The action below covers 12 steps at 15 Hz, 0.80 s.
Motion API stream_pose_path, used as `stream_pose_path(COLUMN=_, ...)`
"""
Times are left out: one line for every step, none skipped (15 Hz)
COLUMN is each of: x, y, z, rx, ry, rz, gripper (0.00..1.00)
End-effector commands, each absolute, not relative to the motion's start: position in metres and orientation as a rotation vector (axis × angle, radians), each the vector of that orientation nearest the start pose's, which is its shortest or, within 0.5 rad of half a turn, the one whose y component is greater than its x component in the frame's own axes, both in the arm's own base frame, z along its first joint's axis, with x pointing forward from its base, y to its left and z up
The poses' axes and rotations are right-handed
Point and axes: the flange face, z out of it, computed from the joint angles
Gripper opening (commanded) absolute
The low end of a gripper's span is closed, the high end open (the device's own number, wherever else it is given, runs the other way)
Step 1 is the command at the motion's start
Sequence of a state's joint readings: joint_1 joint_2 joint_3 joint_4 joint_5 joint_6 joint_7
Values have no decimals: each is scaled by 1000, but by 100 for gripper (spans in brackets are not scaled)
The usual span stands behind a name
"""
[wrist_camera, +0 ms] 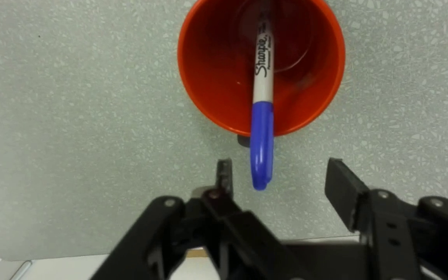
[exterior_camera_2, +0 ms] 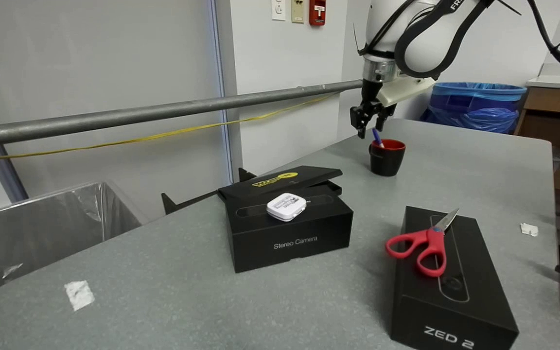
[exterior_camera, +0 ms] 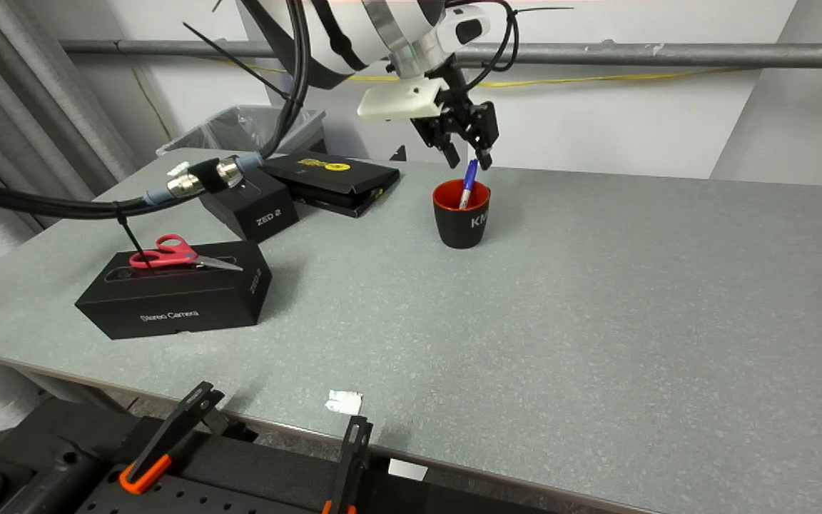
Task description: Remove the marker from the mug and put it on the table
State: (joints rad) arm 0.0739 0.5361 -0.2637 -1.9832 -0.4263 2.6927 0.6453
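The marker leans inside the mug, its blue cap sticking up past the rim. The mug is dark with a red inside and stands upright on the grey speckled table. Marker and mug show in both exterior views. In the wrist view the marker lies across the red mug wall, its lower end dim at the bottom. My gripper is open and empty. Its fingers are on either side of the cap end, which is closer to the left finger. In an exterior view the gripper is just above the mug.
Black boxes stand on the table, one bearing red-handled scissors. Another box carries a small white case. A pipe runs along the wall behind the mug. A bin stands off the table's end.
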Motion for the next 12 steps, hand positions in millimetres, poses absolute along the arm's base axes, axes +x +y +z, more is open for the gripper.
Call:
stream_pose_path(x=629, y=-102, z=214, rx=-3321, ry=739, rz=-448, gripper=34)
stream_pose_path(x=629, y=-103, z=214, rx=-3317, ry=748, rz=-444, gripper=27)
stream_pose_path(x=628, y=-105, z=214, rx=-3309, ry=759, rz=-435, gripper=19)
stream_pose_path(x=627, y=-106, z=215, rx=-3298, ry=772, rz=-426, gripper=12)
stream_pose_path(x=627, y=-108, z=216, rx=-3289, ry=784, rz=-424, gripper=3)
stream_pose_path(x=626, y=-109, z=217, rx=-3283, ry=794, rz=-427, gripper=0)
stream_pose_path(x=625, y=-109, z=219, rx=-3276, ry=803, rz=-431, gripper=0)
stream_pose_path(x=624, y=-111, z=224, rx=-3268, ry=808, rz=-441, gripper=2)
stream_pose_path(x=621, y=-111, z=229, rx=-3265, ry=832, rz=-446, gripper=3)
stream_pose_path(x=617, y=-111, z=238, rx=-3260, ry=825, rz=-465, gripper=3)
stream_pose_path(x=613, y=-111, z=250, rx=-3252, ry=825, rz=-498, gripper=3)
stream_pose_path(x=609, y=-112, z=261, rx=-3244, ry=834, rz=-529, gripper=3)
